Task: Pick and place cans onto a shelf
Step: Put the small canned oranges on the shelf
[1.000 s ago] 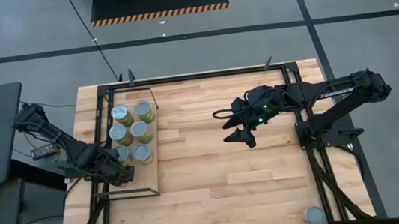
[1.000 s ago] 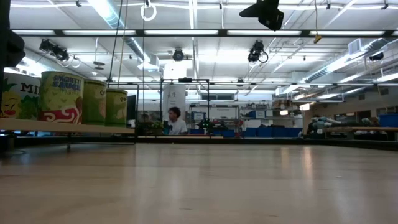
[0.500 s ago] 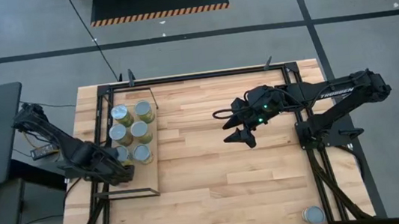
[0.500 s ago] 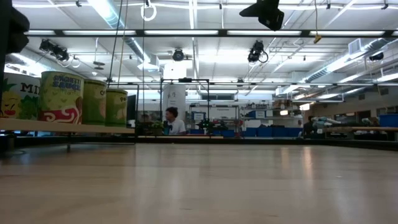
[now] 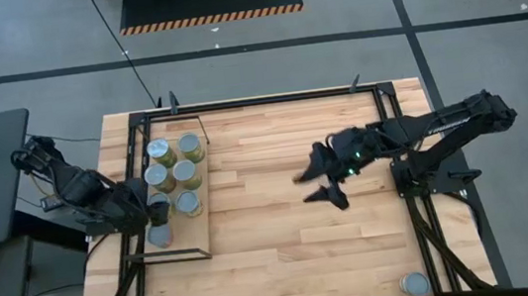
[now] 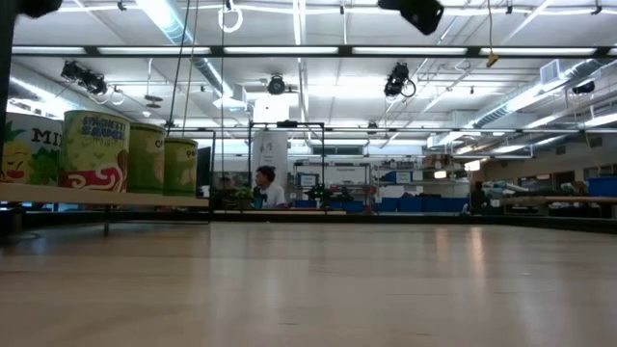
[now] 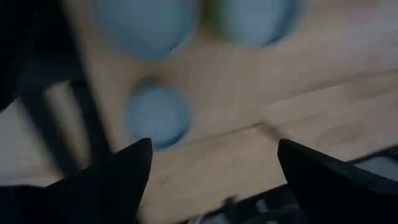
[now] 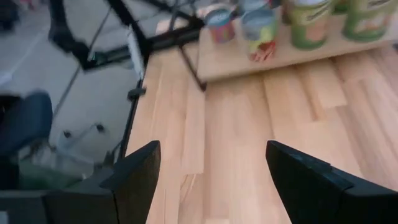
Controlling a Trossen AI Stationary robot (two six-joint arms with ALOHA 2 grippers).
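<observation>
The shelf [image 5: 187,238], a pale board in a black frame, stands at the table's left. Several cans stand on it; the nearest one [image 5: 159,237] stands alone by the shelf's near end. My left gripper [image 5: 149,213] is open above the shelf, a little farther back than that can. In the left wrist view the open fingers [image 7: 211,163] look down on that can's round top [image 7: 157,118]. My right gripper [image 5: 316,186] is open and empty over the table's middle right. One more can [image 5: 415,283] stands at the table's near right corner.
Black frame rails run along the table's left, far and right edges [image 5: 422,220]. In the low view the cans [image 6: 94,149] stand in a row on the raised shelf [image 6: 106,197]. A person sits in the room far behind the table [image 6: 267,188].
My left gripper has drawn back from the shelf's near end toward the table's far-left and risen; the can it covered now stands uncovered on the shelf. My right gripper has gone a little toward the table's near edge.
</observation>
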